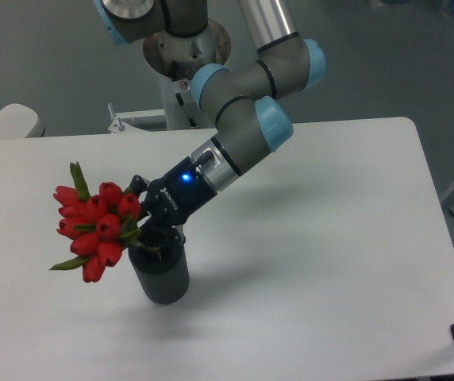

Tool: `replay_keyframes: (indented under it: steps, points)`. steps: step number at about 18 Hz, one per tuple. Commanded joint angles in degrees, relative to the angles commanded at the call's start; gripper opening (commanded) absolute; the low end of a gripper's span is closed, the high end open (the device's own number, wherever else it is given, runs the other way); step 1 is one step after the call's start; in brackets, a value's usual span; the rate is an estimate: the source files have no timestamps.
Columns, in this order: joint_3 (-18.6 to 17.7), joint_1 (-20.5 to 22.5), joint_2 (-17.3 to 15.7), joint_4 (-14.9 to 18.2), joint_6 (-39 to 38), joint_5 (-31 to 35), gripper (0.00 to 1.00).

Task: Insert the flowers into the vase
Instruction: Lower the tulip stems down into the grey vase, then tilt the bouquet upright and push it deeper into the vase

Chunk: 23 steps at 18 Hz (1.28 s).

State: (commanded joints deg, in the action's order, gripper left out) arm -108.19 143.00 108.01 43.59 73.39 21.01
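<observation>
The flowers (pixel 96 225), a tight bunch of red tulip buds with narrow green leaves, lean out to the left over the vase (pixel 161 274). Their stems run down into the vase's round mouth. The vase is a small dark grey ribbed cylinder standing upright on the white table. My gripper (pixel 146 225) is shut on the flowers' stems just above the vase rim, its black body angled down from the upper right with a blue light glowing on it.
The white table (pixel 314 238) spans the view, with its right edge near the frame's right side. The arm's base (pixel 181 48) stands at the table's back edge. A pale rounded object (pixel 9 121) sits at the far left.
</observation>
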Motion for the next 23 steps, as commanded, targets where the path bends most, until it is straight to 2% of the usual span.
replay_keyframes:
  steps: [3, 8, 9, 12, 20, 23]
  points:
    - [0.4, 0.4, 0.4, 0.0, 0.0, 0.0, 0.25]
    - [0.8, 1.4, 1.1, 0.0, 0.0, 0.0, 0.53]
    - [1.3, 1.6, 1.1, 0.0, -0.3, 0.0, 0.61]
    - [1.7, 1.8, 1.1, 0.1, -0.5, 0.1, 0.98]
    - [1.1, 2.9, 0.5, 0.2, 0.2, 0.4, 1.0]
    - [-0.5, 3.3, 0.3, 0.1, 1.2, 0.5, 1.0]
